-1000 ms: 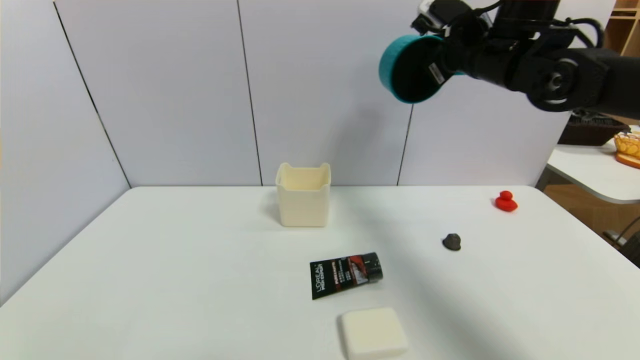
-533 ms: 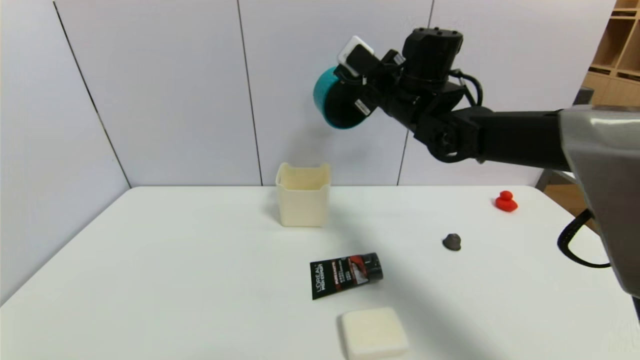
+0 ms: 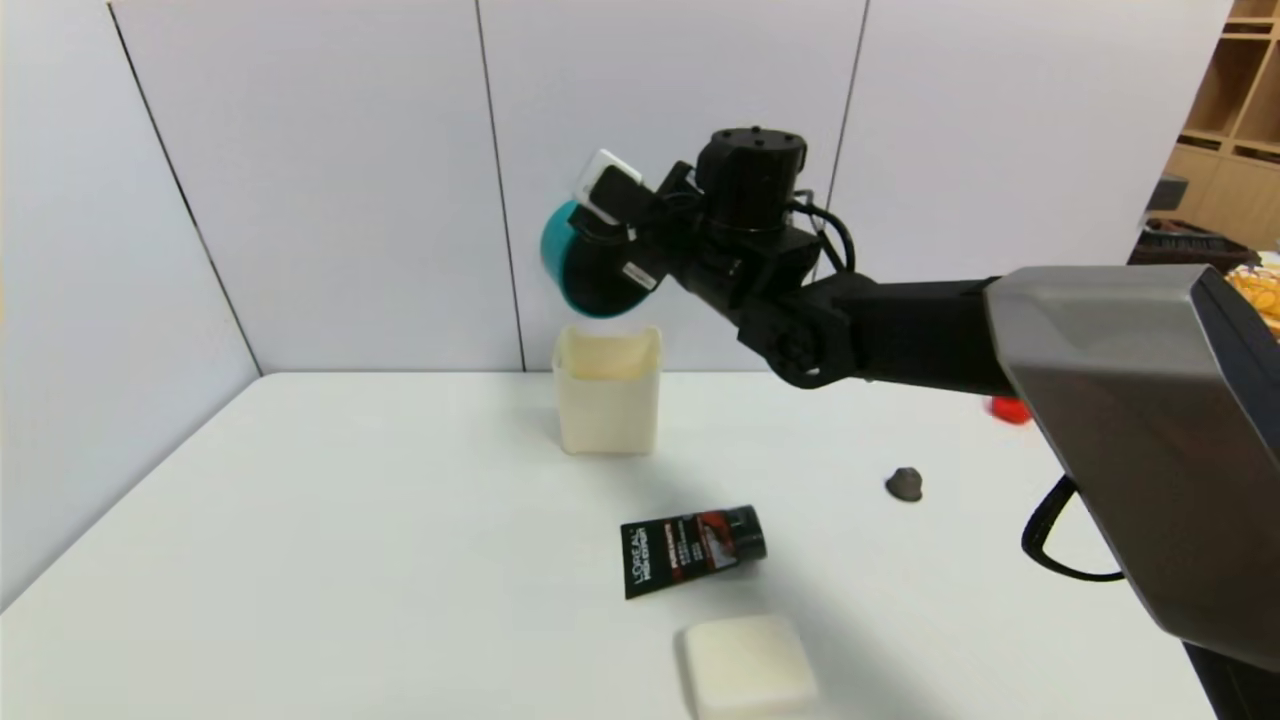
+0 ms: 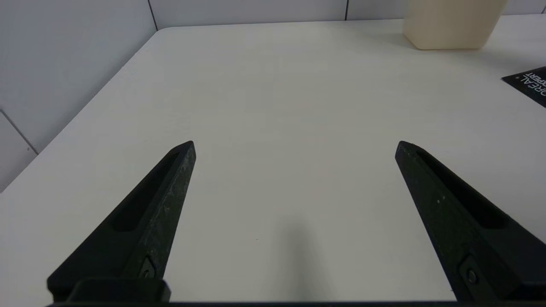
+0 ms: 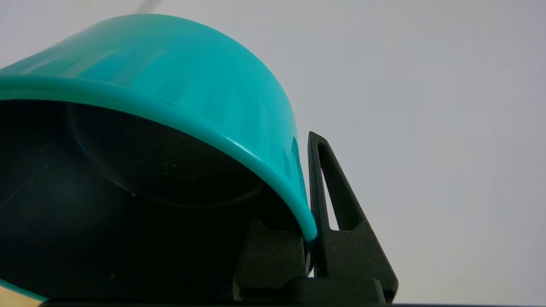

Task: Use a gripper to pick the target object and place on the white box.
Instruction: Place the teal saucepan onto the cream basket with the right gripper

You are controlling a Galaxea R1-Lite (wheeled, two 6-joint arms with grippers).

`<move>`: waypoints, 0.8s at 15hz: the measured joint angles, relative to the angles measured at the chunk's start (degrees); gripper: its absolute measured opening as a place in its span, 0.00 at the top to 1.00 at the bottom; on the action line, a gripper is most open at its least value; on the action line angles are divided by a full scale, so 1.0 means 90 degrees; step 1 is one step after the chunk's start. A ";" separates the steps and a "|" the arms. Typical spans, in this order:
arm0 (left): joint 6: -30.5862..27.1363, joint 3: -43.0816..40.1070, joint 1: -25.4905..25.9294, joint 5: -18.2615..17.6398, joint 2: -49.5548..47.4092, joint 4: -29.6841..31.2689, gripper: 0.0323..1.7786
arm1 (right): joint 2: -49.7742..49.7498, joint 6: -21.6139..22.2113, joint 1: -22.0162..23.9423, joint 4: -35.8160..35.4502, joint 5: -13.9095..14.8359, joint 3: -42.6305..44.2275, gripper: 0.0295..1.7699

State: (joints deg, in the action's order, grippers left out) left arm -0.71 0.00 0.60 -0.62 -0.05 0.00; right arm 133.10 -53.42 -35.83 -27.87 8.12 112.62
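White table — pale panelled walls behind — right hand [image 5: 308, 204] gripping the teal saucepan's wall [image 5: 239, 98]

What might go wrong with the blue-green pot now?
The right hand pinches the saucepan only by its wall, so it might twist or slip. It is tipped on its side above the white box, so it might land crooked. It also looks about as wide as the box, so it might wobble or tip the box over.

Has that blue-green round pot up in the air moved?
Yes: the teal saucepan has moved left and down, and now hangs just above the cream square container.
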 joint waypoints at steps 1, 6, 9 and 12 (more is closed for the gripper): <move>0.0003 0.0000 0.0000 0.0000 0.0000 0.0000 0.05 | 0.0041 -0.0045 -0.0070 0.0034 -0.0003 -0.0003 0.94; 0.0003 0.0000 0.0000 0.0000 0.0000 0.0000 0.05 | 0.0129 -0.0091 -0.0260 0.0310 0.0034 -0.0015 0.94; 0.0003 0.0000 0.0000 0.0000 0.0000 0.0000 0.05 | 0.0108 -0.0073 -0.0241 0.0414 0.0102 -0.0015 0.94; 0.0003 0.0000 0.0000 0.0000 0.0000 0.0000 0.05 | 0.0084 -0.0039 -0.0217 0.0429 0.0347 -0.0015 0.94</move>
State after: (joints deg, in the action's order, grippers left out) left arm -0.68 0.00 0.60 -0.62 -0.05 0.00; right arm 133.85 -53.77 -37.78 -24.00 11.24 112.48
